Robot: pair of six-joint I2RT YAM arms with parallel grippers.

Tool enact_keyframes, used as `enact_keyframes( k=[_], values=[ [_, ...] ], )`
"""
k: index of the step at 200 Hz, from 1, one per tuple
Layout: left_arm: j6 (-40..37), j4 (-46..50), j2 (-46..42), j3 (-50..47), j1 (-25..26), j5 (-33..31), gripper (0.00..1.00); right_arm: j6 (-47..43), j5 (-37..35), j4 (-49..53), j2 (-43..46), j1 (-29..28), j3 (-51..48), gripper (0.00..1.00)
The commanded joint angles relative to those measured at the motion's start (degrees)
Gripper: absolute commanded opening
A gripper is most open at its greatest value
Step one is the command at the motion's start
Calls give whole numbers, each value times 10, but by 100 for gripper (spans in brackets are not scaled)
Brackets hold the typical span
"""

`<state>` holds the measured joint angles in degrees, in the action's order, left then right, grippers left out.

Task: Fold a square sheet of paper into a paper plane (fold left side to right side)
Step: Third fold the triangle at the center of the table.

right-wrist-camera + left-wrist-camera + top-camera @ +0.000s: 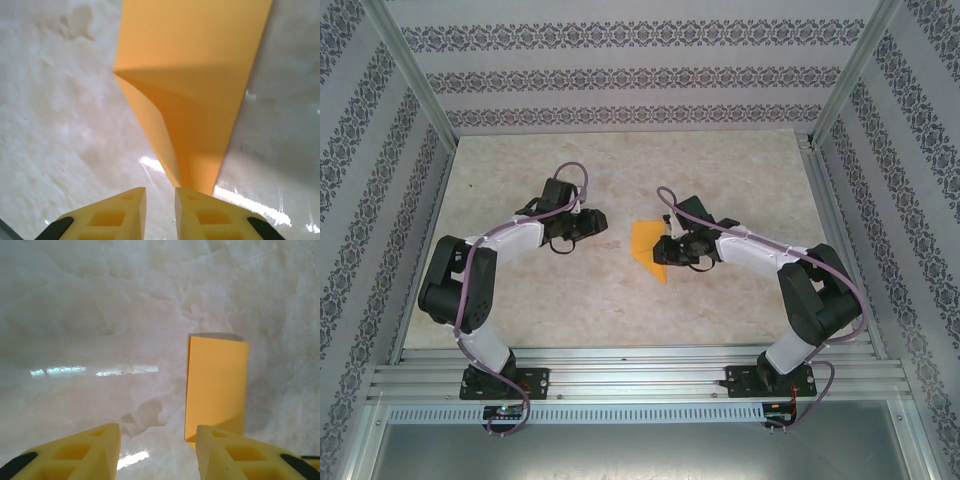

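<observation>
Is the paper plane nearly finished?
Not nearly. Done: the sheet of paper looks folded over once, one flap raised. Now: the right hand sits at its corner, jaws slightly apart; the left hand is open beside it. Still to do: the remaining plane folds.

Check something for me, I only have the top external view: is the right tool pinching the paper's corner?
Observer: Apparently not. In the right wrist view the right tool has a narrow gap between its jaws, and bare table shows through it. The tip of the paper ends beside that gap, not in it.
Operator: Is the fold lying flat?
Observer: Not fully. In that same view one layer curls up off the layer beneath and casts a shadow.
Operator: And the left tool?
Observer: The left wrist view shows the left tool open wide with nothing between its jaws. The paper's near corner lies just beside one fingertip.
</observation>
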<state>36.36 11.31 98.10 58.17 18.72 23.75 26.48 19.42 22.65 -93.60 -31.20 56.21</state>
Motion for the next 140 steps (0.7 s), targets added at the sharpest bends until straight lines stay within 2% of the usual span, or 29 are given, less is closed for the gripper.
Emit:
enact_keyframes(
  k=[1, 22, 41, 56, 69, 92, 140],
  values=[
    [35, -56, -2, -35, 14, 61, 48, -27, 11, -15, -19, 7, 33, 23],
    [48, -73, 11, -41, 29, 74, 49, -32, 3, -8, -56, 8, 57, 24],
    [62, -94, 26, -44, 40, 82, 50, -40, -17, 6, -77, 12, 68, 34],
    [67, -101, 35, -41, 46, 83, 50, -42, -16, -2, -80, 17, 62, 38],
    [68, -100, 45, -33, 51, 83, 50, -43, -7, -8, -82, 19, 59, 37],
    [67, -96, 60, -19, 64, 86, 51, -48, -2, -1, -89, 22, 59, 30],
    [66, -83, 82, 7, 82, 84, 53, -59, -33, 20, -91, 32, 58, 30]
  ],
)
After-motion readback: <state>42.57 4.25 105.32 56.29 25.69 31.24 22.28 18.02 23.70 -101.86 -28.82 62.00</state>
